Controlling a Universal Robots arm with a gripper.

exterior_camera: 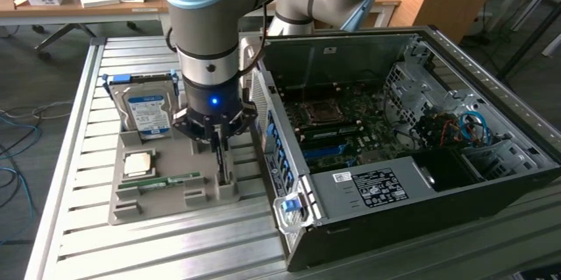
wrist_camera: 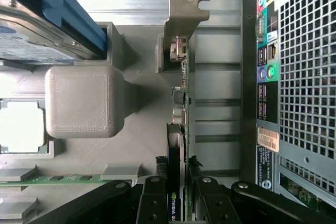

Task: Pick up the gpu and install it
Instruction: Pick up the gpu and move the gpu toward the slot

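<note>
The gpu (exterior_camera: 224, 162) stands on its edge in a slot of the grey holder tray (exterior_camera: 188, 162), beside the open computer case (exterior_camera: 395, 129). In the wrist view I look along the gpu (wrist_camera: 181, 103) edge-on, with its silvery end bracket (wrist_camera: 185, 11) at the far end and its dark side toward the hard drive. My gripper (exterior_camera: 219, 143) reaches straight down over the card. Its black fingers (wrist_camera: 155, 203) flank the near end of the card and press on both faces, so the gripper (wrist_camera: 178, 205) is shut on it. The card still rests in the tray.
A blue-labelled hard drive (exterior_camera: 147, 114), a square processor (exterior_camera: 138, 163) and a green memory stick (exterior_camera: 162, 181) also sit in the tray. The case's rear panel with ports (wrist_camera: 265, 77) stands close beside the card. The motherboard (exterior_camera: 342, 129) lies exposed inside the case. All of it rests on a slatted metal table (exterior_camera: 157, 240).
</note>
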